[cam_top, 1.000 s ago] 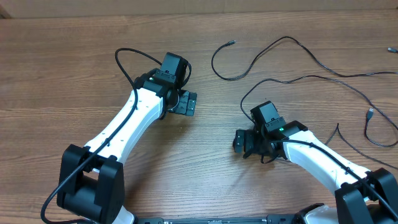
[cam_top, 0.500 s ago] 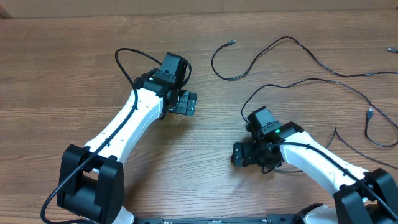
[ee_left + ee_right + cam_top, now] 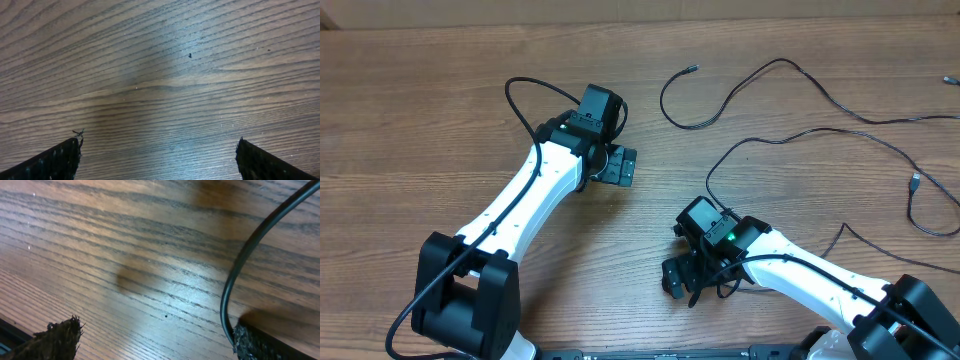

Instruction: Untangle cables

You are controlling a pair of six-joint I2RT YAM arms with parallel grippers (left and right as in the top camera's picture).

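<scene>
Thin black cables lie across the wooden table's far right. One cable (image 3: pixel 720 108) loops from a small plug (image 3: pixel 692 69) toward the right edge. A second cable (image 3: pixel 820 127) runs from the right side down to my right gripper (image 3: pixel 676 279). In the right wrist view that cable (image 3: pixel 235 270) curves along the inner edge of the right finger (image 3: pixel 260 345). The right gripper (image 3: pixel 156 326) is open, with bare wood between its fingers. My left gripper (image 3: pixel 620 167) rests near the table's middle. In its wrist view the left gripper (image 3: pixel 159 142) is open over bare wood.
Another plug end (image 3: pixel 916 182) and a further cable stretch (image 3: pixel 870 245) lie at the right, by my right arm. The left arm's own thicker wire (image 3: pixel 525 90) arches above that arm. The table's front edge (image 3: pixel 650 352) is close below the right gripper.
My right gripper has moved down and to the left toward the front edge, and the near end of the second cable has followed it. The left arm has not moved.
</scene>
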